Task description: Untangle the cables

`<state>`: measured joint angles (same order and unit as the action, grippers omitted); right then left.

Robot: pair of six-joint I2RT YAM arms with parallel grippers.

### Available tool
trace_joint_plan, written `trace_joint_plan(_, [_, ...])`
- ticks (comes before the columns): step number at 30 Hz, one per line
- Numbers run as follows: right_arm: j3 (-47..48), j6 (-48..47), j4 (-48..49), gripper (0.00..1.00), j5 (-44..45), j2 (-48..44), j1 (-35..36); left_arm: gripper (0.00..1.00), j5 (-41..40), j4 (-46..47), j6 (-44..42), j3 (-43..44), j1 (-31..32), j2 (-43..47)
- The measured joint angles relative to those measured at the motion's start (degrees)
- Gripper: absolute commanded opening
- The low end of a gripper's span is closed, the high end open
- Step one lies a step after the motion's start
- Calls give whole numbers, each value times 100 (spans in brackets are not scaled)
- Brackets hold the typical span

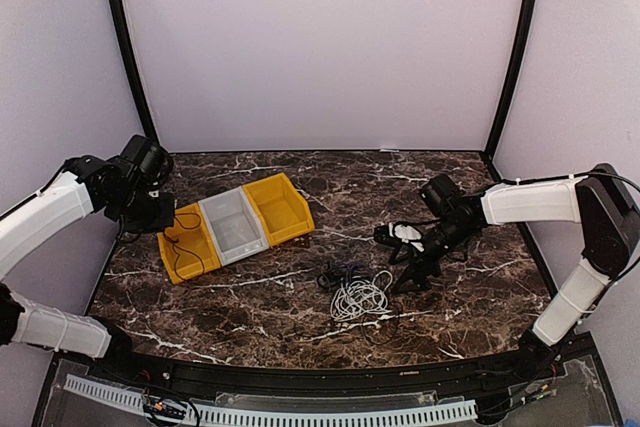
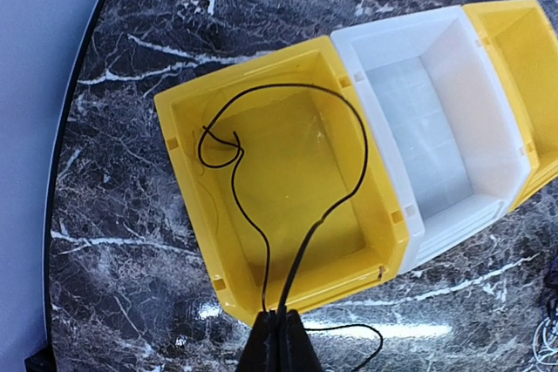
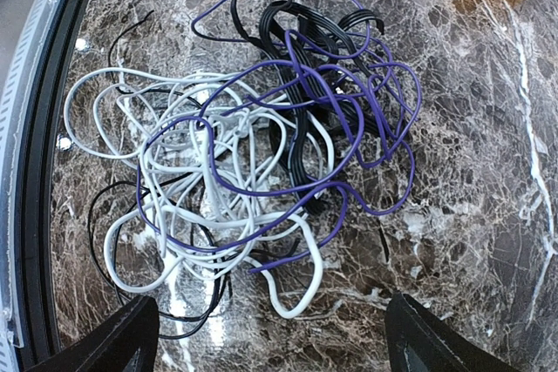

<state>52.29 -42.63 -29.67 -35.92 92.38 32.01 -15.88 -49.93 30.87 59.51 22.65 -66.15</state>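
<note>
The cables lie in two places. A tangle (image 1: pixel 355 289) of white (image 3: pixel 174 172), purple (image 3: pixel 384 141) and black (image 3: pixel 301 58) cords rests on the marble in front of the right arm. My right gripper (image 3: pixel 275 348) hovers over its near edge, open wide, with nothing between its fingers (image 3: pixel 131 337). In the top view that gripper (image 1: pixel 412 272) stands just right of the tangle. One thin black cable (image 2: pixel 349 128) loops over the left yellow bin (image 2: pixel 183 163). My left gripper (image 2: pixel 281 341) is shut on one strand of it at the bin's near corner; a short loop trails onto the table.
Three bins stand in a row at the left: yellow (image 1: pixel 178 262), white (image 1: pixel 232 229), yellow (image 1: pixel 280 209). The white bin (image 2: pixel 436 111) and the far yellow one (image 2: pixel 523 50) hold nothing visible. The table's black front rail (image 3: pixel 35 172) runs close to the tangle.
</note>
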Motion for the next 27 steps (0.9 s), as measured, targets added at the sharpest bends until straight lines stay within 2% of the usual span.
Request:
trace_joint_plan(5, [0, -2, 0, 91, 2, -9, 0, 0, -92, -118, -17, 4, -26, -437])
trace_joint_plan(12, [0, -20, 2, 91, 15, -68, 0, 0, -614, 11, -260, 323, -267, -787])
trace_joint_plan(20, [0, -20, 7, 91, 63, -229, 0, 0, -1161, 656, -782, 575, -529, -1847])
trace_joint_plan(27, [-4, -22, 9, 91, 129, -262, 2, 0, -1799, 1502, -1250, 575, -549, -2041])
